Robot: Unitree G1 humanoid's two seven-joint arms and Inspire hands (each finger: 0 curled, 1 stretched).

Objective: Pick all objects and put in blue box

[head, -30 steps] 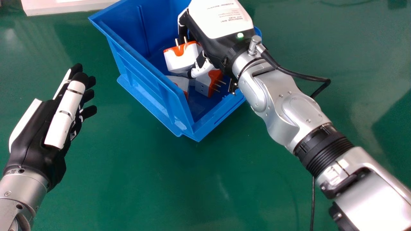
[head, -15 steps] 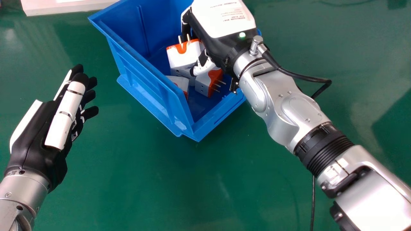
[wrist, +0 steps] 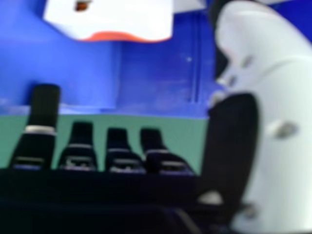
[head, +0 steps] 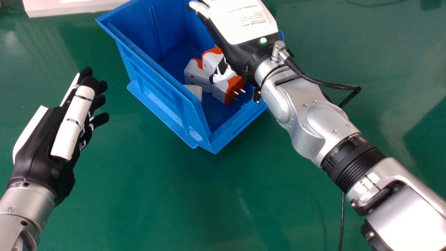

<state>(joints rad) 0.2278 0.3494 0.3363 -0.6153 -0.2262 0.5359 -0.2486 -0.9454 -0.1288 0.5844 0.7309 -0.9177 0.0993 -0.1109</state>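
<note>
Right hand (head: 240, 21): fingers lay extended, thumb stood apart, back faced camera | Right arm (head: 313, 120): slanted from lower right | Left hand (head: 38, 150): fingers lay relaxed.

- The box (head: 153, 82) stood on the table (head: 174, 195), below the right hand (head: 240, 26), right of the left hand (head: 41, 150)
- In it, one adapter (head: 220, 94) lay before the right thumb (head: 225, 75), two left of it, another (head: 195, 90) before it and leftward
- A slab (head: 38, 8) lay beyond the left hand

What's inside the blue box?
In the head view, four plugs show in the box; the right hand covers part of the inside, so anything under it cannot be seen there.
</note>
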